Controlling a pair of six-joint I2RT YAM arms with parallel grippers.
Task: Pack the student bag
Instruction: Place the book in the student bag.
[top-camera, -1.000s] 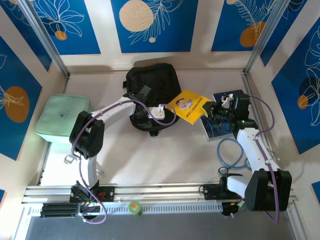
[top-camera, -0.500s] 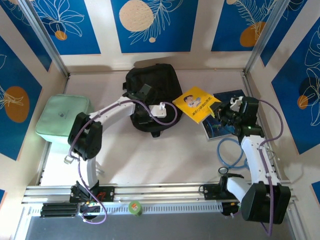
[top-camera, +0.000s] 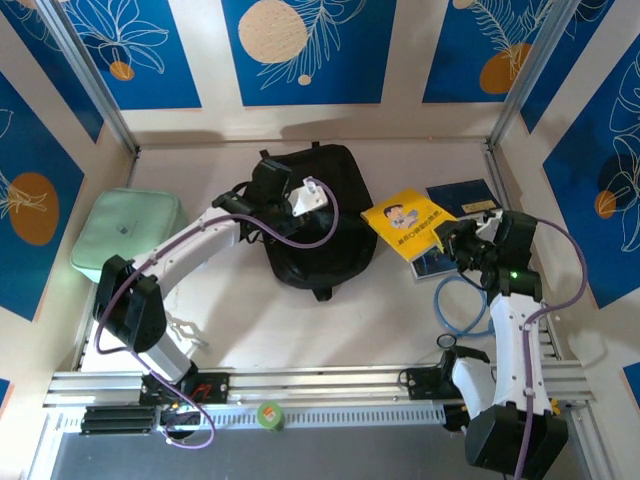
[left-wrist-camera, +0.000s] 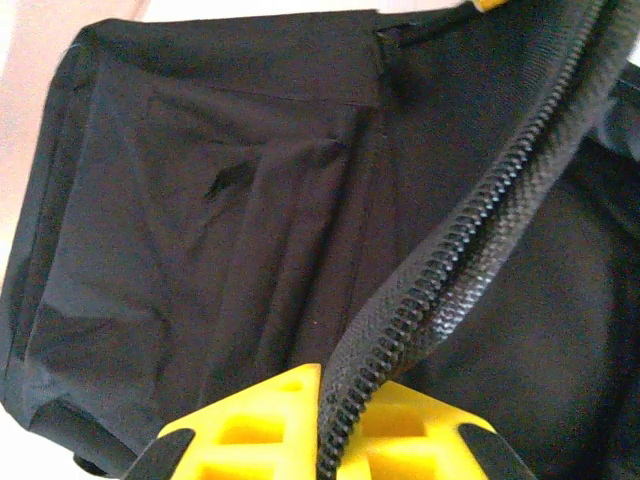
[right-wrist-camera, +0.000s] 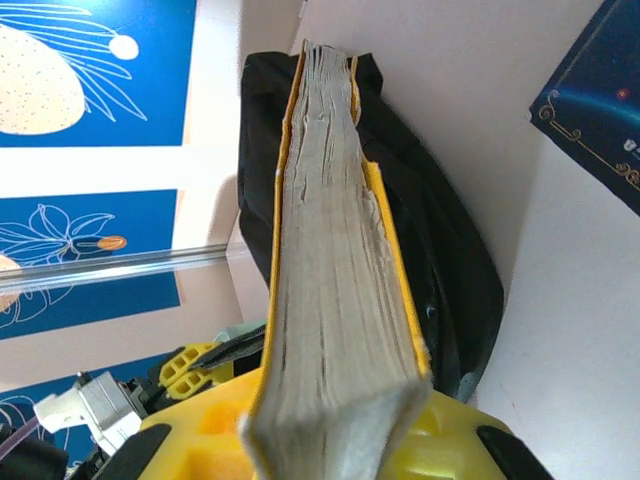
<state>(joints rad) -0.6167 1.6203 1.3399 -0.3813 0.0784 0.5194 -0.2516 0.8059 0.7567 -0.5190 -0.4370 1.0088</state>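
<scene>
Two grips, left tool (left-wrist-camera: 325, 445) pinching student bag (top-camera: 330, 250) zipper (left-wrist-camera: 470, 250), right tool (right-wrist-camera: 340, 440) clamping yellow book (right-wrist-camera: 330, 300), pages wrist-side, cover overhead.

Edge-on yellow book (right-wrist-camera: 335, 300) in right hand (right-wrist-camera: 330, 440), student bag (right-wrist-camera: 445, 250) behind

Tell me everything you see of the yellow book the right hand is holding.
The yellow softcover book has a cartoon figure and dark print on its cover and a thick block of greyish, slightly ragged pages. The right hand is shut on one end, its yellow fingers pressing both covers. It is held roughly flat, cover up, aimed toward the black fabric backpack, with a dark blue book beside it. Whether it touches the backpack I cannot tell.
</scene>
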